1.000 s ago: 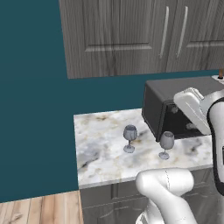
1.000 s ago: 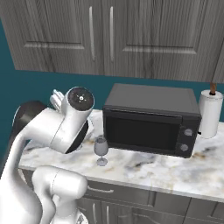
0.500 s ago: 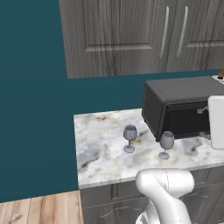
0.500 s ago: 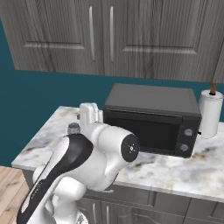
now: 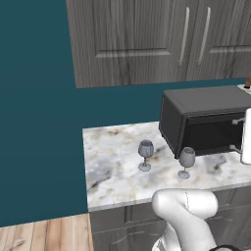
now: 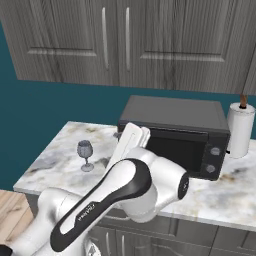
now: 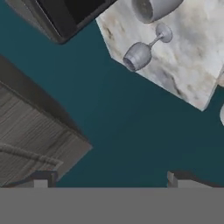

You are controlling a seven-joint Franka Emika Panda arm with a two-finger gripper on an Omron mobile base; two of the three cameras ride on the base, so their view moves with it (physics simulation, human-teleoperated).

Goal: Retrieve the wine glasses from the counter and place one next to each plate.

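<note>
the gripper (image 7: 107, 181) stands wide with nothing between its tips. well ahead of it on the marbled tabletop (image 7: 192, 65), two wine glasses stand upright: one (image 7: 144, 49) in the open, the other (image 7: 153, 8) just beside the black microwave (image 7: 65, 13).

Only light lettering reading 'FRANKA' along the robot's arm (image 6: 86, 212).

Two wine glasses (image 5: 145, 154) (image 5: 186, 161) of smooth translucent grey glass; table (image 5: 115, 169) of polished veined marble; matt black microwave (image 5: 208, 117); grey wood-grain cupboards (image 5: 147, 39) above.
</note>
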